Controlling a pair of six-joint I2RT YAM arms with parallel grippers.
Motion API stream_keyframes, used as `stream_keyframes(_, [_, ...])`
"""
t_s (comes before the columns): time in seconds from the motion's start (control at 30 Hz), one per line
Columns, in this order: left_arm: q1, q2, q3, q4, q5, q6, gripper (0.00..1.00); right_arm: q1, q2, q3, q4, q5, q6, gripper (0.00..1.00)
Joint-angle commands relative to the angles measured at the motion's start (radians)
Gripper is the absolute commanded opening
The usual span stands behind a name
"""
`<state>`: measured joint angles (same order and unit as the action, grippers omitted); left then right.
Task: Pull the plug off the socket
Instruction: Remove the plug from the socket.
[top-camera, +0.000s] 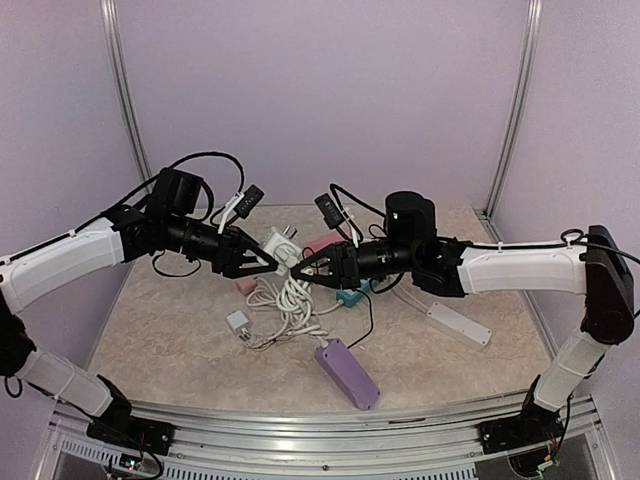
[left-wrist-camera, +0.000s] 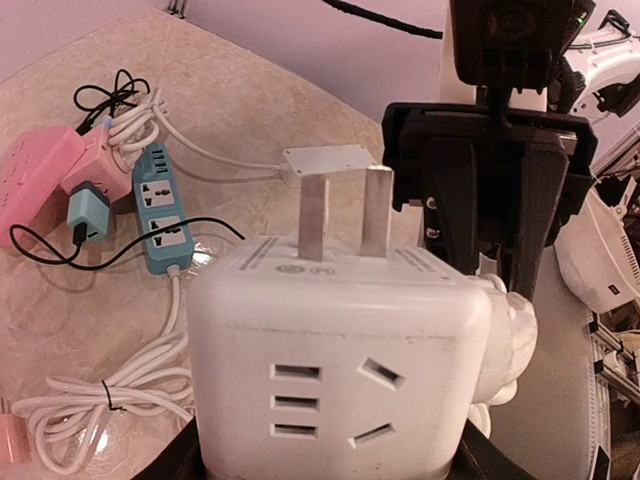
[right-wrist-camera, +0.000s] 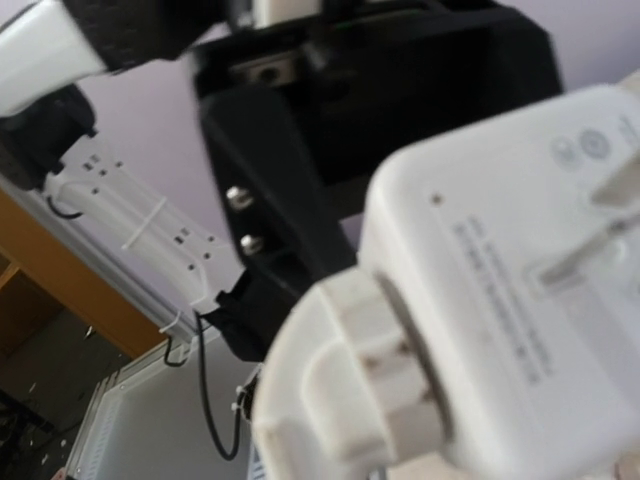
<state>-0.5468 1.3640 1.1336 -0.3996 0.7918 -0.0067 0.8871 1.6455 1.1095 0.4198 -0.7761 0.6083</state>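
Note:
A white cube socket (left-wrist-camera: 330, 360) with two metal prongs on top is held above the table, and my left gripper (left-wrist-camera: 330, 468) is shut on its lower sides. Its dark fingers (left-wrist-camera: 172, 462) show only at the bottom corners. A white plug (left-wrist-camera: 505, 345) sits pushed into the cube's right face. In the right wrist view the plug (right-wrist-camera: 350, 390) fills the foreground against the socket (right-wrist-camera: 520, 290). My right gripper (top-camera: 306, 270) meets the left gripper (top-camera: 265, 266) over the table's middle and is shut on the plug; its fingers are hidden in its own view.
On the table below lie a coiled white cable (top-camera: 290, 300), a pink power strip (top-camera: 322, 243), a teal strip (top-camera: 352, 296), a purple strip (top-camera: 347, 372), a white strip (top-camera: 458, 323) and a small white adapter (top-camera: 238, 323).

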Motion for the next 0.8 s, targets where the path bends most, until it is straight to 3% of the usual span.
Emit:
stream_keyframes(0.0, [-0.013,-0.008,0.046,-0.086,-0.386,0.004,0.2,-0.017,-0.036,0.01,0.013,-0.049,0.029,0.0])
stream_keyframes(0.07, [-0.032,0.005,0.051,-0.107,-0.442,0.028,0.2,-0.017,-0.038,0.014,0.022,-0.05,0.036,0.0])
stream_keyframes(0.3, [-0.031,0.014,0.051,-0.102,-0.411,0.025,0.2,-0.016,-0.034,0.018,0.021,-0.052,0.038,0.0])
stream_keyframes(0.63, [0.053,-0.021,0.034,-0.017,0.115,0.012,0.2,-0.018,-0.025,0.002,-0.026,-0.024,-0.012,0.0])
stream_keyframes(0.77, [0.087,-0.036,0.022,0.028,0.233,-0.025,0.2,-0.022,-0.025,0.0,-0.029,-0.022,-0.015,0.0])
